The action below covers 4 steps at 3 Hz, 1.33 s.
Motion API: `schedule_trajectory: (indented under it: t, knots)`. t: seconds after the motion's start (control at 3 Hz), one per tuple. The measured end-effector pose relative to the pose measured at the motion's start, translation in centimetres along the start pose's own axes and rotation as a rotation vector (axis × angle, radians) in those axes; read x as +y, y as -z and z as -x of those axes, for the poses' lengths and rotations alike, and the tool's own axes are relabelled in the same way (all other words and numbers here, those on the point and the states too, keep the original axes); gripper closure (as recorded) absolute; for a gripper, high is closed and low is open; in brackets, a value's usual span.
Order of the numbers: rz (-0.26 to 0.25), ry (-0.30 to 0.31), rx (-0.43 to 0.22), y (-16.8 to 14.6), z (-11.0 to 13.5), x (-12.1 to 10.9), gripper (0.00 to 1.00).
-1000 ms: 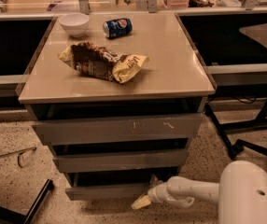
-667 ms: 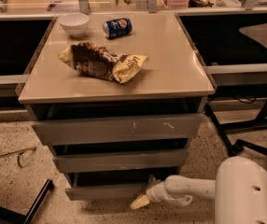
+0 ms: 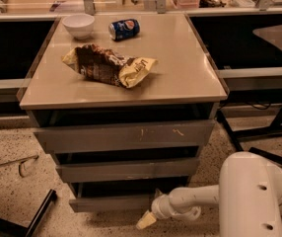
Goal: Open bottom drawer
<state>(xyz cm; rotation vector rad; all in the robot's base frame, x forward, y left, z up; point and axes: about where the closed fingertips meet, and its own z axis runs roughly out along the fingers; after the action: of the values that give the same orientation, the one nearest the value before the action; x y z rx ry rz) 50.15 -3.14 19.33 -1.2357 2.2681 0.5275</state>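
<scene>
The cabinet has three grey drawer fronts. The bottom drawer [image 3: 112, 203] is the lowest and slimmest, a plain grey front with a dark gap above it. My gripper [image 3: 145, 220] is at the end of the white arm [image 3: 195, 197]. It sits low, just in front of and below the bottom drawer's right end, with its pale yellowish tip pointing down-left. I cannot tell whether it touches the drawer front.
The middle front [image 3: 126, 171] and the scratched top front [image 3: 126, 136] are above. On the cabinet top [image 3: 190, 78] lie a chip bag [image 3: 109, 65], a white bowl [image 3: 79, 24] and a blue can [image 3: 124, 28]. A dark bar [image 3: 40, 214] lies on the speckled floor at the left.
The gripper tip has shifted slightly down and left, away from the bottom drawer's front. The drawers and the objects on top look unchanged.
</scene>
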Motion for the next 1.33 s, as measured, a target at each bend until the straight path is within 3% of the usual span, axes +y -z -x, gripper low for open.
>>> schedule_trajectory:
  t: [0.33,1.33]
  knots:
    - [0.034,-0.016,0.027,0.5,-1.7,2.7,0.00]
    - [0.069,-0.040,0.032,0.4,-2.8,4.0,0.00]
